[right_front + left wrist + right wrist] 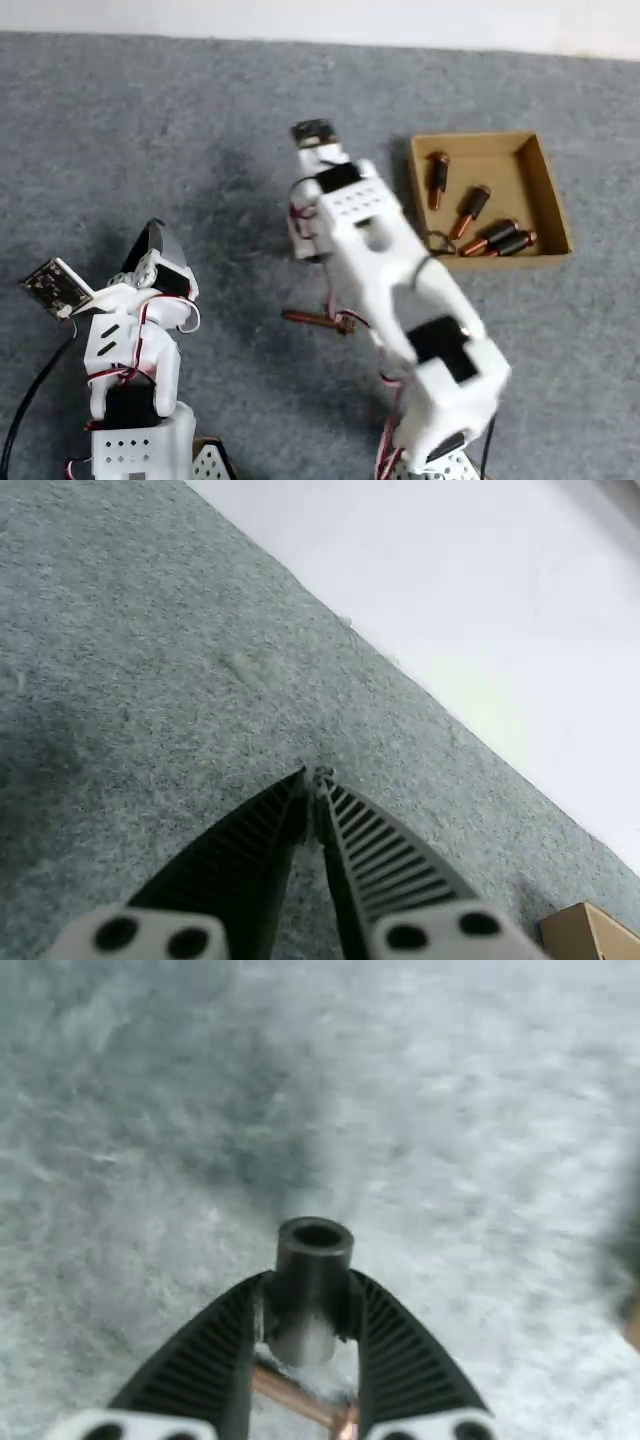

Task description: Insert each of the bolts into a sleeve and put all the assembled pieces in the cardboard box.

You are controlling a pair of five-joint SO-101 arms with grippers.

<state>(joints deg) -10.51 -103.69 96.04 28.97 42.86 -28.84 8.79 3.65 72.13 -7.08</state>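
Jaws of right gripper (310,1295) clamped on sleeve (314,1250); left gripper (313,785) pinched closed, empty. Bolt (315,320) lies left of right arm. Box (553,195) far right, four assembled pieces (470,210) inside.

- The cardboard box (495,165) sits on the table (150,120) in the upper right of the high view.
- 4 assembled pieces (470,210) lie in the box: 1 near its left wall, 1 in the middle and 2 side by side against its lower wall.
- The right arm (400,290) runs from the lower right up to the centre and ends just left of the box.
- The left arm (130,350) stands in the lower left, well apart from the box.
- 1 bolt (318,320) lies on the table at lower centre, just left of the right arm.
- 1 sleeve (312,1280) stands upright between the fingers of the right gripper (311,1285), above the table.
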